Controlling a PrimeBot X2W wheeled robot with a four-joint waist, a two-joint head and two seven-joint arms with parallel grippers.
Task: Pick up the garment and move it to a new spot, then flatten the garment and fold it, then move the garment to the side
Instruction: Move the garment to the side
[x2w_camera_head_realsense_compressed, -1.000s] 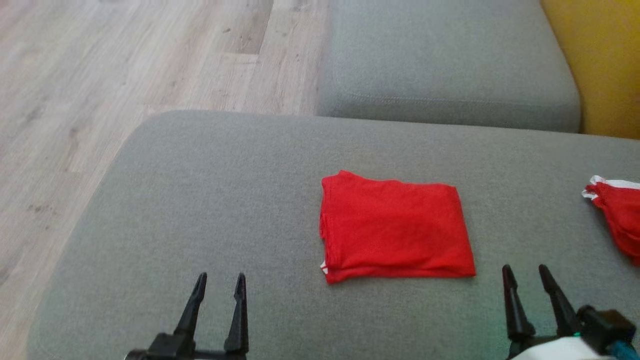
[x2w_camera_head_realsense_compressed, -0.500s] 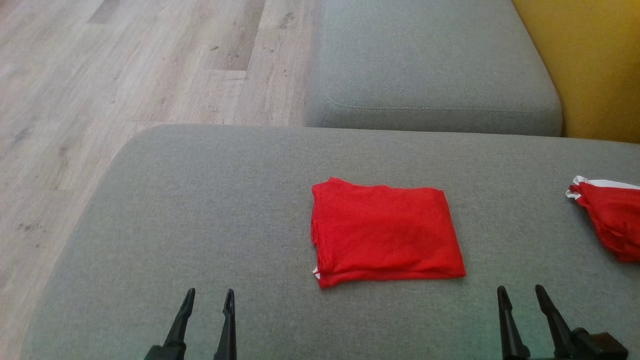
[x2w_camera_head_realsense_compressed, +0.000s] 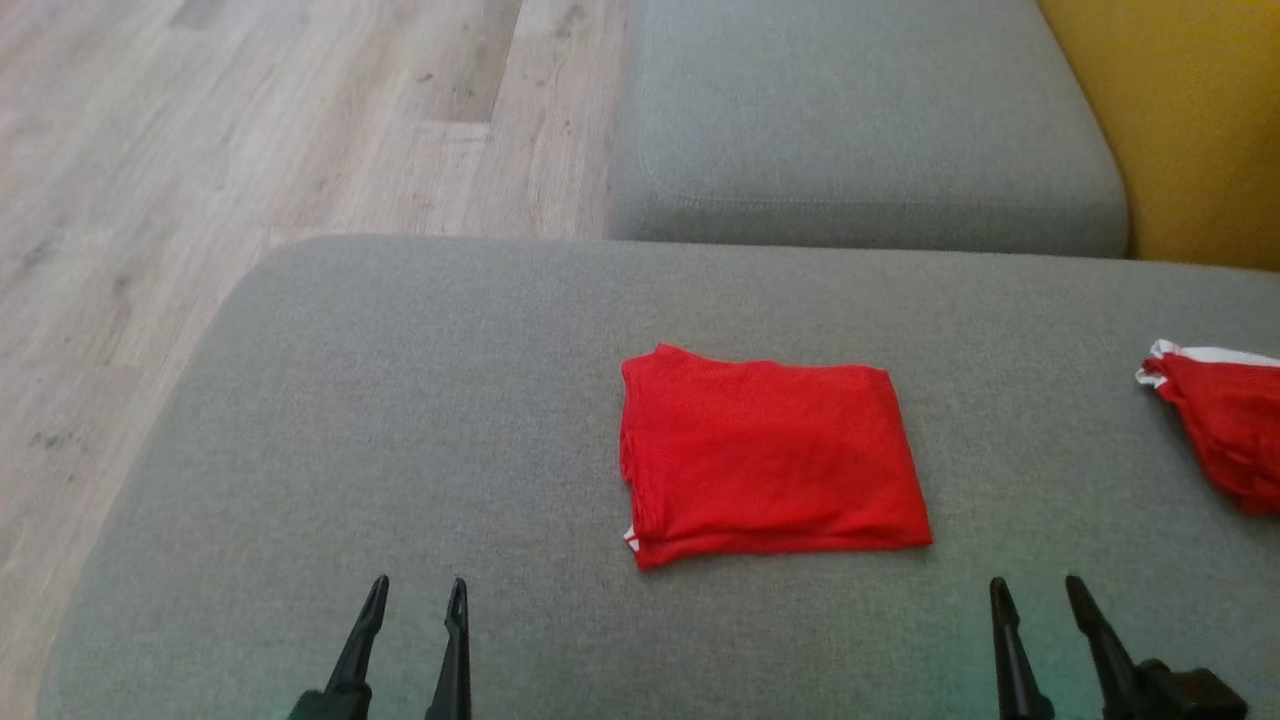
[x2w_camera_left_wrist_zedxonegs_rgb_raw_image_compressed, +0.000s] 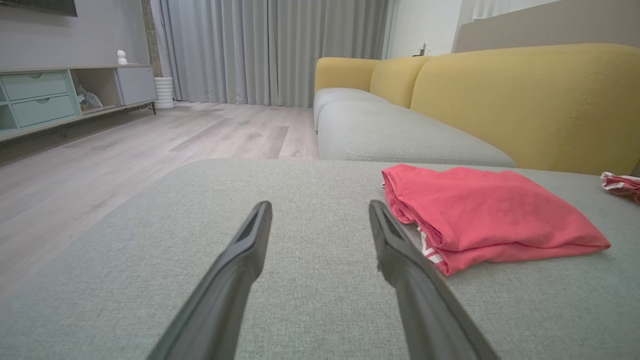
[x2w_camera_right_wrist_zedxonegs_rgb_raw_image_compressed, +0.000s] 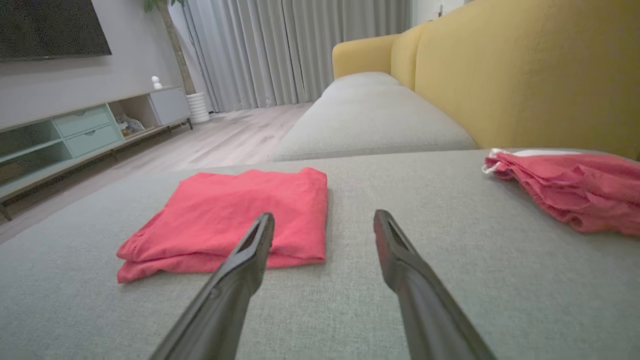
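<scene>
Now: floor (x2w_camera_head_realsense_compressed: 150, 200) wood, beyond left edge of cushion (x2w_camera_head_realsense_compressed: 400, 400). Left gripper (x2w_camera_head_realsense_compressed: 419, 582) over front edge, left part; jaws wide, empty, clear of fabric. Garment (x2w_camera_head_realsense_compressed: 765, 455) red, folded into flat rectangle, lying mid-cushion just right of centre, farther in from front edge than both grippers, touching neither. Right gripper (x2w_camera_head_realsense_compressed: 1036, 582) over front edge, right part; jaws wide, holding nothing. Cloth (x2w_camera_head_realsense_compressed: 1215, 430) red with white trim, bunched at right edge, well apart from garment.
</scene>
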